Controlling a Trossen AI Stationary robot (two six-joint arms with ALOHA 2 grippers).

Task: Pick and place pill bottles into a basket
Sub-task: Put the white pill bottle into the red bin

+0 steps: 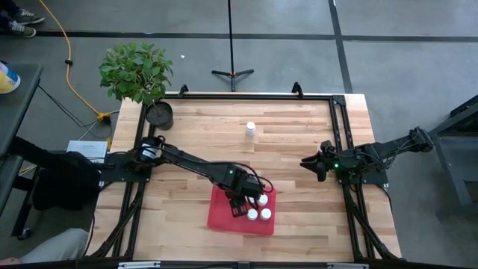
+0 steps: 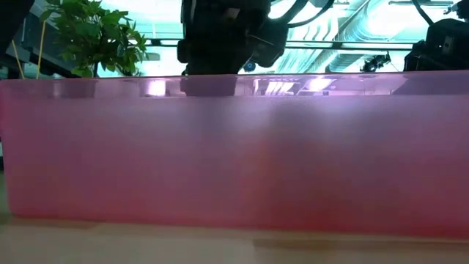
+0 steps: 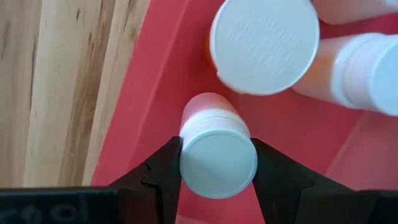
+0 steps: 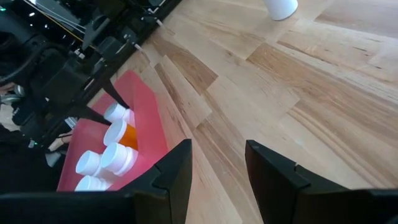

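Wooden table (image 1: 299,187) fills mid frame in the high view, plant pot (image 1: 159,114) at upper left. Red tray (image 1: 221,216) sits lower centre, holding several white-capped pill bottles (image 1: 259,212). Left gripper (image 3: 217,177) is over the tray, clamped on one bottle (image 3: 217,155). One more bottle (image 1: 250,128) stands alone upper centre. Right gripper (image 1: 308,162) waits at right, fingers partly open

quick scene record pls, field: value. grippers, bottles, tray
left gripper: over the red tray, shut on a white-capped pill bottle
right gripper: waiting at the table's right side, partly open, holding nothing
bottles in tray: five counted in the right wrist view, including the held one
bottle outside tray: one, upright on the table, toward its far edge
plant pot: far left corner
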